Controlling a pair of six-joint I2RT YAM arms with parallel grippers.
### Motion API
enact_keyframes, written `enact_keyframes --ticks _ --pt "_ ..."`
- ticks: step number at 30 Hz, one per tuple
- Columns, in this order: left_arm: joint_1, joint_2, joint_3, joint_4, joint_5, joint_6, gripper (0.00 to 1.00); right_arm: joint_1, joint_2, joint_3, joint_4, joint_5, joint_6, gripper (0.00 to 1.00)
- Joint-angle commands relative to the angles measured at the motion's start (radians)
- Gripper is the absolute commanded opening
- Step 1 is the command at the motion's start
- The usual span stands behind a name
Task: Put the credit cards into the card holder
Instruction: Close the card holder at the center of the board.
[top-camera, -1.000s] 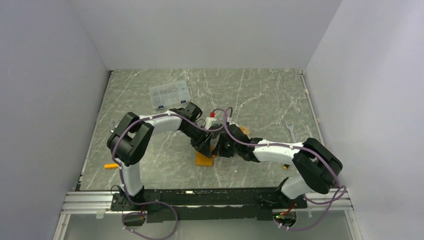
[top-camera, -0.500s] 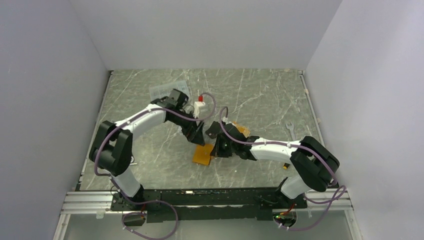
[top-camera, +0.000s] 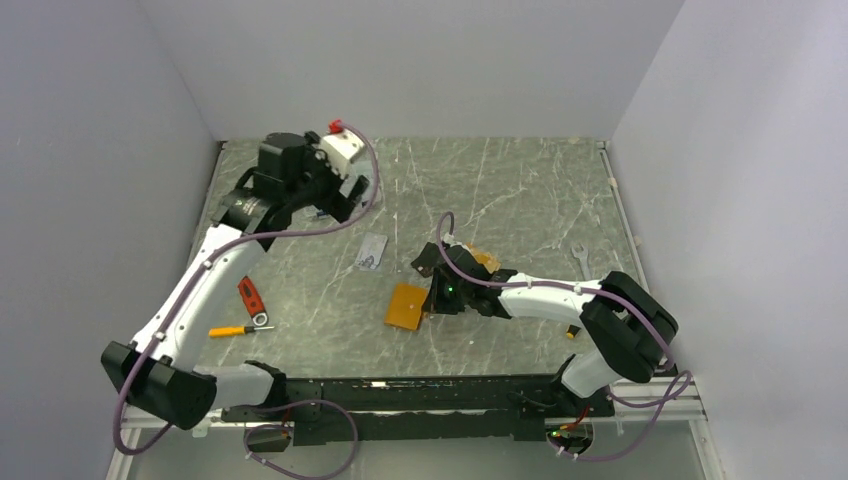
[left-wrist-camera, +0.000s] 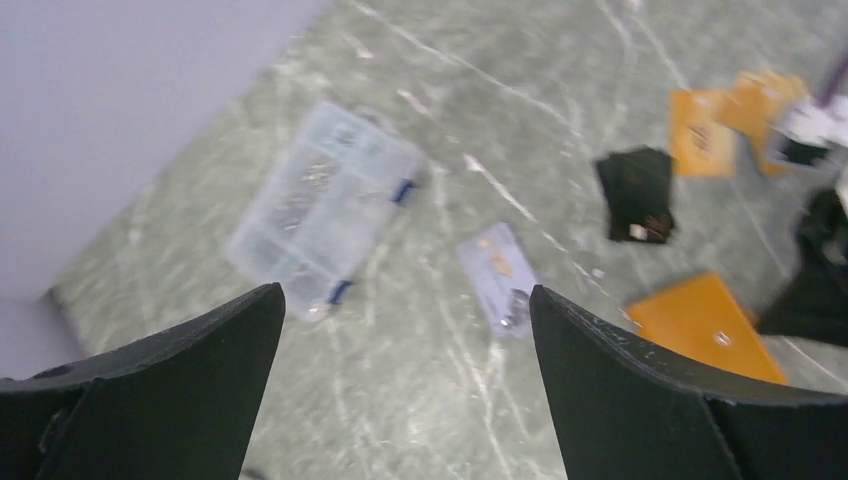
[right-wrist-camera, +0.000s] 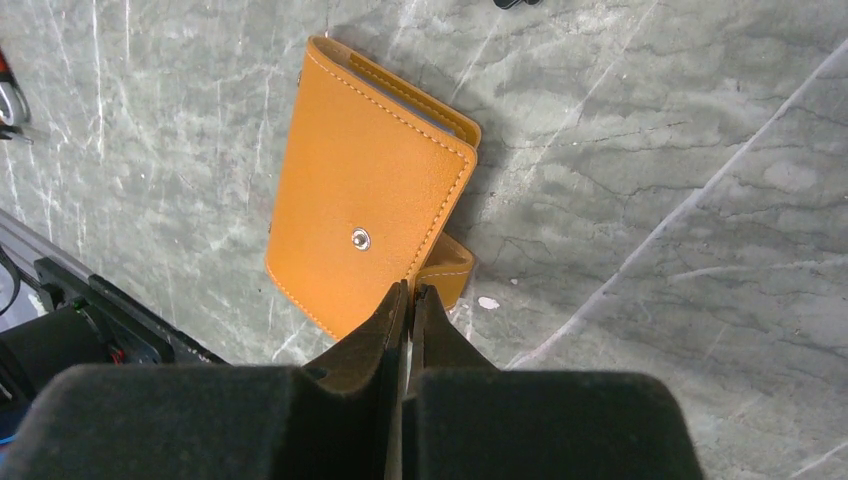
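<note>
The card holder (right-wrist-camera: 365, 215), an orange wallet with a snap, lies folded shut on the marble table (top-camera: 520, 190), and also shows in the top view (top-camera: 407, 306). My right gripper (right-wrist-camera: 410, 290) is shut, its tips at the wallet's near edge beside the snap tab (right-wrist-camera: 450, 275); nothing shows between them. My left gripper (left-wrist-camera: 408, 300) hangs open and empty, high over the back left (top-camera: 345, 200). Credit cards lie loose below it: a silver one (left-wrist-camera: 497, 275), a black one (left-wrist-camera: 638, 185) and two orange ones (left-wrist-camera: 700, 130).
A clear plastic compartment box (left-wrist-camera: 320, 205) sits near the back left wall. A wrench (top-camera: 583, 260) lies to the right. A red tool (top-camera: 250, 297) and an orange-handled screwdriver (top-camera: 235, 330) lie at the front left.
My left arm has lifted away from the wallet and swung to the back left, its gripper opening. A silver card now shows on the table. The right gripper has stayed at the wallet.
</note>
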Motion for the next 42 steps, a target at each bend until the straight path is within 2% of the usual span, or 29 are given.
enact_keyframes --ticks 1,2,3,6,7,9,11,13,15,20,25,30,36,39,42 --pt "0.066 0.107 0.055 -0.063 -0.136 -0.019 0.99 0.005 -0.001 0.023 -0.024 0.02 -0.016 0.0" --pt "0.069 0.14 0.083 -0.135 -0.065 0.018 1.0 0.004 -0.005 0.024 -0.024 0.021 -0.014 0.0" --pt "0.075 0.12 0.031 -0.125 -0.024 0.026 0.99 0.005 -0.009 0.025 -0.024 0.02 -0.014 0.0" --pt "0.059 -0.129 -0.271 0.213 0.023 0.07 0.99 0.004 -0.022 0.03 -0.032 0.023 -0.017 0.0" --pt "0.052 -0.168 -0.331 0.242 0.085 0.103 0.99 0.005 -0.028 0.033 -0.039 0.026 -0.02 0.0" --pt "0.048 -0.142 -0.357 0.195 0.189 0.12 0.99 0.004 -0.038 0.038 -0.051 0.03 -0.025 0.0" --pt "0.002 -0.095 -0.395 0.184 0.131 0.164 0.99 0.003 -0.045 0.047 -0.069 0.036 -0.031 0.0" --pt "-0.099 -0.074 -0.446 0.182 -0.015 0.272 0.99 0.003 -0.049 0.059 -0.083 0.038 -0.036 0.0" --pt "-0.141 -0.087 -0.483 0.181 -0.02 0.334 0.99 0.003 -0.049 0.064 -0.088 0.037 -0.033 0.0" --pt "-0.137 -0.136 -0.524 0.179 0.216 0.371 0.99 0.004 -0.053 0.039 -0.054 0.026 -0.003 0.0" --pt "-0.144 -0.091 -0.588 0.211 0.332 0.456 0.99 0.003 -0.051 0.045 -0.061 0.023 0.001 0.0" --pt "-0.207 0.0 -0.632 0.282 0.294 0.541 0.99 -0.008 -0.048 0.063 -0.089 0.029 -0.011 0.0" --pt "-0.299 0.204 -0.532 0.229 0.228 0.548 0.99 -0.043 -0.066 0.033 -0.111 0.021 -0.011 0.0" --pt "-0.327 0.224 -0.505 0.253 0.231 0.53 0.99 -0.059 -0.092 -0.007 -0.116 0.019 -0.009 0.0" --pt "-0.345 0.218 -0.499 0.265 0.244 0.521 0.92 -0.077 -0.135 -0.049 -0.127 0.02 -0.008 0.0"
